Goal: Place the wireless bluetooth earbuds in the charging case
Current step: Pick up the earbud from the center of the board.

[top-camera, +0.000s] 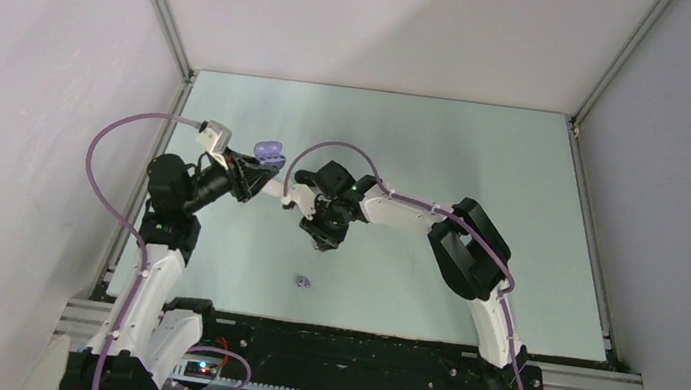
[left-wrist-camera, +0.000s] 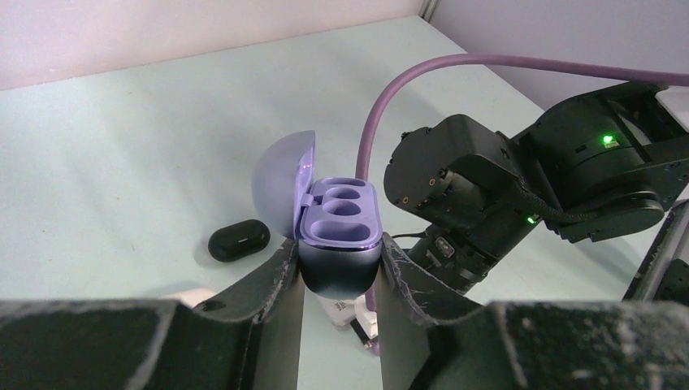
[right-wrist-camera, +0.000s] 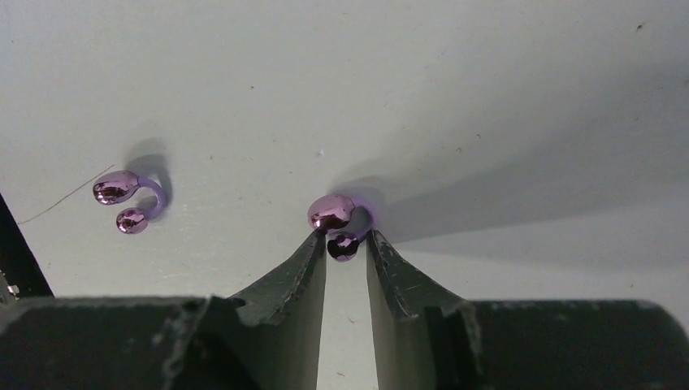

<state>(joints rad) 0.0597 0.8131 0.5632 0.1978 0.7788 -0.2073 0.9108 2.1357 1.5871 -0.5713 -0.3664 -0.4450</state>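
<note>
So right now my right fingers (right-wrist-camera: 309, 264) are still part open around one lavender earbud (right-wrist-camera: 331, 213), about to nip it at the thin curved bridge between its two shiny bulbs. That'll be a sketchy grip, since the thing is way smaller than my tips. It's still resting on the counter. My left fingers (left-wrist-camera: 276, 276) are clamped on the lower shell of the charging case (left-wrist-camera: 341, 244), with the lid flipped open and both wells facing up and empty. The second earbud (right-wrist-camera: 128, 199) lies loose on the counter off to one side. There's also a black oval thing (left-wrist-camera: 239, 240) on the counter beyond the case, probably not my problem. How I'd play this step: carry slow and don't squeeze too hard, because it'd likely squirt out. Turn the bud so its bulbs match the well's shape, come straight down over one well, and only let go once it feels seated. The left side just has to hold the case level and not twitch. Pose-wise, the left arm is folded up on its own side with the wrist poking toward the middle, and the case looks held up off the counter. The right arm elbows way out to the right, forearm reaching across toward the left, wrist tipped down at the counter just beside the case.
</note>
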